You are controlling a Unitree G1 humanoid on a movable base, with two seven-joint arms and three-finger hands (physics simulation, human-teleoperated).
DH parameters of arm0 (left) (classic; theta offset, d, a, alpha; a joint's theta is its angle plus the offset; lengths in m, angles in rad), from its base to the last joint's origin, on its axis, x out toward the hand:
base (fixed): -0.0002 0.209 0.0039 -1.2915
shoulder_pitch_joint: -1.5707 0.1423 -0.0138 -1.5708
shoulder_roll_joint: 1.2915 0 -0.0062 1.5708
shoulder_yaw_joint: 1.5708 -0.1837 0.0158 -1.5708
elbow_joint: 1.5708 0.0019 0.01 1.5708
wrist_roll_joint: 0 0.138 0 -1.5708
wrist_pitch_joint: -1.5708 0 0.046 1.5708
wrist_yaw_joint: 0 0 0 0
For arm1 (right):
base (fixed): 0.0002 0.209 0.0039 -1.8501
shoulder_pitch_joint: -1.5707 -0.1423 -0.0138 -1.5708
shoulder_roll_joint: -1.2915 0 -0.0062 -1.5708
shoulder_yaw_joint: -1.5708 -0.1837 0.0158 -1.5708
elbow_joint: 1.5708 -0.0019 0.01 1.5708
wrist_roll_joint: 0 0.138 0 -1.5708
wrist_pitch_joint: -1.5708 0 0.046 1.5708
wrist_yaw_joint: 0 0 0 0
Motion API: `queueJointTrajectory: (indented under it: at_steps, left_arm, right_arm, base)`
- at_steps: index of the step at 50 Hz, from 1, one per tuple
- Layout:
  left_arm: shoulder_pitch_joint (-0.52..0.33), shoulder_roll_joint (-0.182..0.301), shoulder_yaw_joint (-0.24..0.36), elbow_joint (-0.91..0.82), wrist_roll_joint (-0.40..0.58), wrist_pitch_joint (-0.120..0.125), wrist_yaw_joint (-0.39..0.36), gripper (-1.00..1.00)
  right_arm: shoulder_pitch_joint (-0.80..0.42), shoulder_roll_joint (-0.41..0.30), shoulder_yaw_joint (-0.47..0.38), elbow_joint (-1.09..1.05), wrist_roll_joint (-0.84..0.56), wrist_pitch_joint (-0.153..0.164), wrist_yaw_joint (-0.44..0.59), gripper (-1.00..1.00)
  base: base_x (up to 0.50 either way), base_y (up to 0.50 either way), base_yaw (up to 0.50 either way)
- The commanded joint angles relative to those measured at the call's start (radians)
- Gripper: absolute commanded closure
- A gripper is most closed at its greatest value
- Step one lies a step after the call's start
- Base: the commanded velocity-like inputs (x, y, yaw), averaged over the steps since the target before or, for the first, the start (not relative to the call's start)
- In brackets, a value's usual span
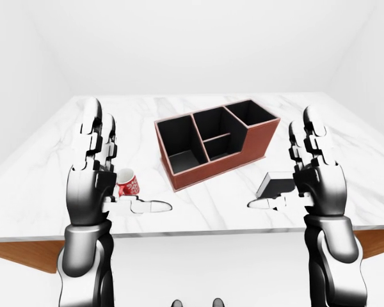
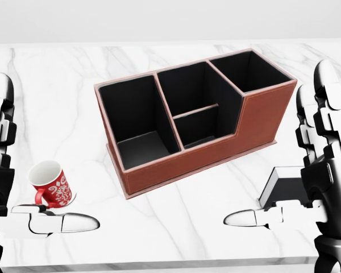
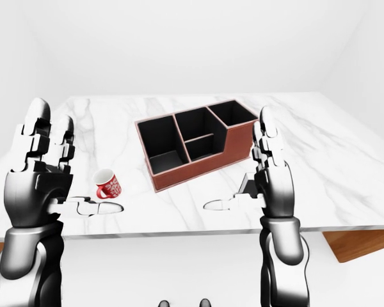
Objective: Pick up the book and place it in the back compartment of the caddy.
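The brown caddy (image 2: 176, 170) with black compartments stands slanted on the white marble table (image 1: 179, 109); its tallest compartment (image 2: 250, 71) is at the upper right in the head view. The dark book (image 2: 284, 185) lies flat to the lower right of the caddy, partly hidden behind my right hand. My right hand (image 1: 282, 158) is open, fingers upright, thumb pointing left, on the near side of the book without gripping it. My left hand (image 1: 131, 155) is open and empty at the left, beside a red mug.
A red patterned mug (image 2: 50, 185) stands to the lower left of the caddy, close to my left thumb (image 2: 62, 223). The table's near edge (image 1: 198, 231) runs along the bottom of the views, with brown wood under its corners.
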Motion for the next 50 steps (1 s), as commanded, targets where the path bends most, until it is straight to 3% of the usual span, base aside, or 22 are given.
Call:
queueJointTrajectory:
  at_steps: [1, 5, 13, 29, 39, 50]
  left_arm:
    - [0.002, 0.002, 0.002, -0.003, 0.0, 0.0, 0.001, -1.0]
    - [-0.001, 0.003, 0.005, 0.002, -0.001, 0.0, 0.001, -1.0]
    - [0.0, 0.002, 0.003, 0.001, -0.002, 0.0, 0.0, -1.0]
    - [-0.008, 0.004, 0.008, 0.001, -0.007, 0.0, 0.003, -1.0]
    - [-0.018, 0.008, 0.017, -0.003, -0.014, 0.0, 0.004, -1.0]
    - [-0.036, 0.017, 0.04, 0.0, -0.029, 0.0, 0.004, -1.0]
  right_arm:
    - [0.002, 0.007, -0.002, -0.008, 0.013, 0.0, 0.012, -1.0]
    - [-0.006, 0.0, 0.007, 0.017, -0.031, 0.0, -0.015, -1.0]
    - [-0.001, 0.013, -0.025, -0.032, 0.085, 0.0, 0.026, -1.0]
    - [-0.02, -0.005, -0.021, -0.004, 0.039, 0.0, -0.019, -1.0]
    - [-0.038, -0.01, -0.033, -0.039, 0.051, 0.0, -0.037, -1.0]
    - [-0.057, -0.044, -0.056, -0.161, 0.009, 0.0, 0.011, -1.0]
  base:
    - [0.0, 0.5, 0.0]
    - [0.0, 0.25, 0.0]
    - [0.02, 0.0, 0.0]
    - [0.49, 0.0, 0.0]
    - [0.0, 0.0, 0.0]
    - [0.0, 0.0, 0.0]
